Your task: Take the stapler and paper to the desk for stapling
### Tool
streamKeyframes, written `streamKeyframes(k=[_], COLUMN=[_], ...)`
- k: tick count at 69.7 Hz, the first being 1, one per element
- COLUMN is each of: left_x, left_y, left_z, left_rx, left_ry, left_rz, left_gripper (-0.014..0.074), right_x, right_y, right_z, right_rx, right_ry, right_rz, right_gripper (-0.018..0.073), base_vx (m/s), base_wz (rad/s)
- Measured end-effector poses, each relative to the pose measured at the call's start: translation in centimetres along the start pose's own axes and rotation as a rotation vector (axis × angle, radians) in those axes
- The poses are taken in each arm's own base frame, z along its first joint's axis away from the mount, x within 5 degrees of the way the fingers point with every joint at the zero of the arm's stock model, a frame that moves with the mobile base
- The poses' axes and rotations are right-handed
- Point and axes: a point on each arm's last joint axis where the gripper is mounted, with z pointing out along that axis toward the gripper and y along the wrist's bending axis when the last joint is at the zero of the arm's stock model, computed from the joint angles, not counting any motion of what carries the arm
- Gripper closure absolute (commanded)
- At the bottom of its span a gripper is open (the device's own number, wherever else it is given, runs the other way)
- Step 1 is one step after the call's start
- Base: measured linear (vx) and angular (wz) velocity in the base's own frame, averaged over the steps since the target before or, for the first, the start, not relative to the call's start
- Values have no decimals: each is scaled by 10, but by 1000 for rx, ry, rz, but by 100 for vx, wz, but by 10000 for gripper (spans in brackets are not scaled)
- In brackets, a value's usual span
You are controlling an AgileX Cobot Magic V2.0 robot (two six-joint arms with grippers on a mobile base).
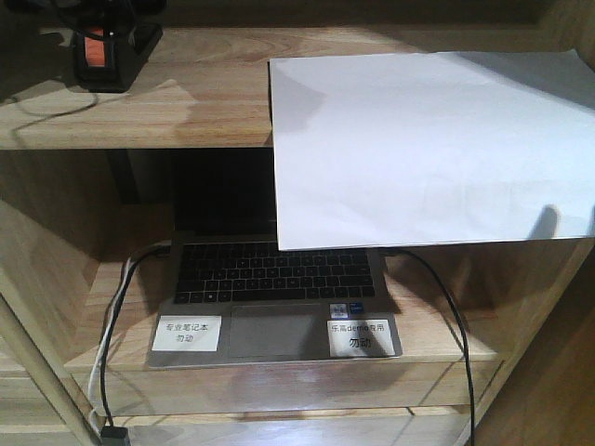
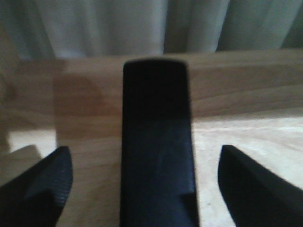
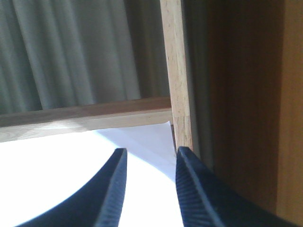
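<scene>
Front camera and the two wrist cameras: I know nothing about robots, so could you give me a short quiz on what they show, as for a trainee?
1. True or false: the black stapler with an orange-red patch sits on a higher board of the light wooden shelf than the grey open laptop.
2. Pick one. The large white paper sheet: A) is crumpled into a ball; B) juts out past the shelf's front edge; C) is rolled into a tube.
3. Fill in: in the left wrist view, the fingers of the left gripper stand ___, one on each side of the stapler.

Key: 1 true; 2 B; 3 open.
</scene>
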Motion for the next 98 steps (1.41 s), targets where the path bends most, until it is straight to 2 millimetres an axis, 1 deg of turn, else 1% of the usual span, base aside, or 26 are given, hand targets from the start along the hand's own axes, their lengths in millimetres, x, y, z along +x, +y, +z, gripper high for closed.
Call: streamKeyframes(k=[11, 19, 26, 38, 39, 54, 62, 68, 73, 75, 80, 85, 89, 91, 97, 98], left_x=[1, 1, 1, 1, 1, 0, -1, -5, -8, -9, -8, -2, 8, 13, 32, 34], left_y=[-1, -1, -1, -1, -1, -1, 4, 9, 13, 16, 21, 26, 28, 31, 35, 38], left_z=[1, 1, 1, 0, 0, -2, -13, -28, -45, -55, -74, -90, -100, -108, -121, -126], left_rx=[5, 5, 7, 12, 12, 16, 16, 24, 39, 47, 71, 105, 137, 155, 205, 214], left_ry=[6, 6, 7, 6, 7, 6, 6, -22, -58, -80, -124, -165, -188, -205, -220, -228], left_rz=[22, 24, 23, 20, 20, 22, 37, 39, 49, 56, 67, 79, 92, 91, 94, 90], left_gripper=[118, 210, 328, 598, 606, 604, 603, 603, 603, 603, 603, 603, 603, 603, 603, 603], right_x=[0, 0, 0, 0, 0, 0, 0, 0, 0, 0, 0, 0, 0, 0, 0, 0], right_y=[0, 0, 0, 0, 0, 0, 0, 0, 0, 0, 0, 0, 0, 0, 0, 0], right_z=[0, 0, 0, 0, 0, 0, 0, 0, 0, 0, 0, 0, 0, 0, 0, 0], right_rx=[0, 0, 0, 0, 0, 0, 0, 0, 0, 0, 0, 0, 0, 0, 0, 0], right_ry=[1, 1, 1, 1, 1, 1, 1, 1, 1, 1, 1, 1, 1, 1, 1, 1], right_rz=[0, 0, 0, 0, 0, 0, 0, 0, 0, 0, 0, 0, 0, 0, 0, 0], right_gripper=[321, 321, 321, 321, 321, 321, 321, 321, 321, 321, 321, 321, 321, 321, 321, 321], base_vx=[0, 0, 0, 0, 0, 0, 0, 0, 0, 0, 0, 0, 0, 0, 0, 0], base_wz=[0, 0, 0, 0, 0, 0, 0, 0, 0, 0, 0, 0, 0, 0, 0, 0])
